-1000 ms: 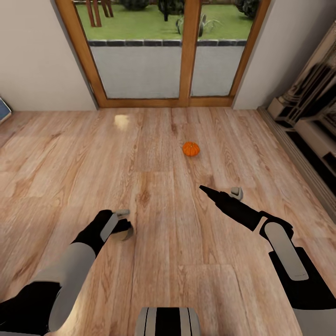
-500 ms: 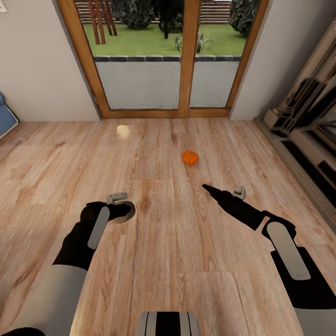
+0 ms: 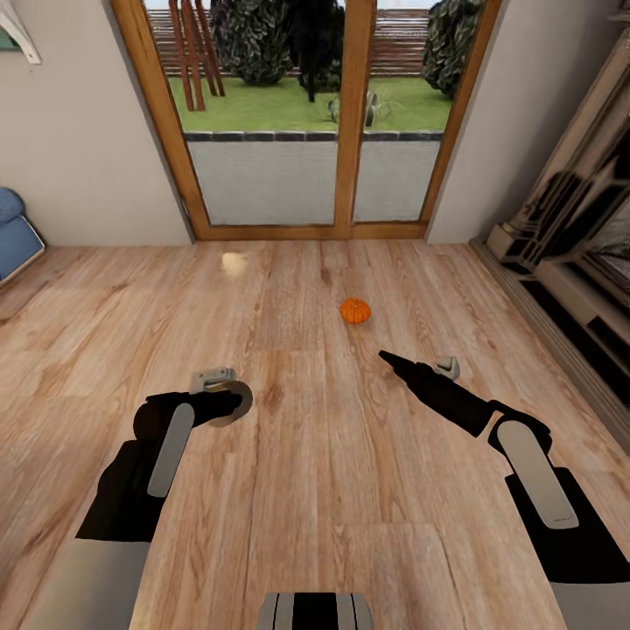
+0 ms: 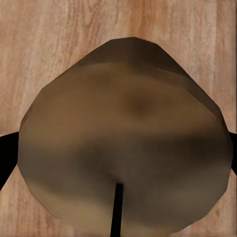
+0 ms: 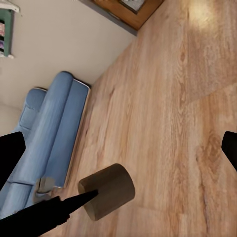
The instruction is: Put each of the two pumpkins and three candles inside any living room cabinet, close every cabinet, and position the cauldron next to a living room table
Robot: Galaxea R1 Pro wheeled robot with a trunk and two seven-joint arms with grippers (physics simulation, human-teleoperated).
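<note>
A small orange pumpkin (image 3: 354, 311) sits on the plank floor in front of the glass doors. My left gripper (image 3: 224, 398) is shut on a stubby candle (image 3: 236, 404), held low over the floor at the left. In the left wrist view the candle (image 4: 123, 133) looks brownish in shade, with its dark wick (image 4: 117, 207) showing. My right gripper (image 3: 420, 366) is open and holds nothing, a little short of the pumpkin and to its right. The right wrist view looks across at the held candle (image 5: 108, 190). The cauldron and the table are out of view.
Wood-framed glass doors (image 3: 354, 114) close the far side. A blue sofa (image 3: 13, 232) stands at the far left, also in the right wrist view as the sofa (image 5: 47, 148). A fireplace (image 3: 577, 297) runs along the right wall. Open floor lies between the arms.
The camera has tilted up, so more of the doors and garden shows. My left arm has reached forward with the candle in its grip. The right arm has barely moved.
</note>
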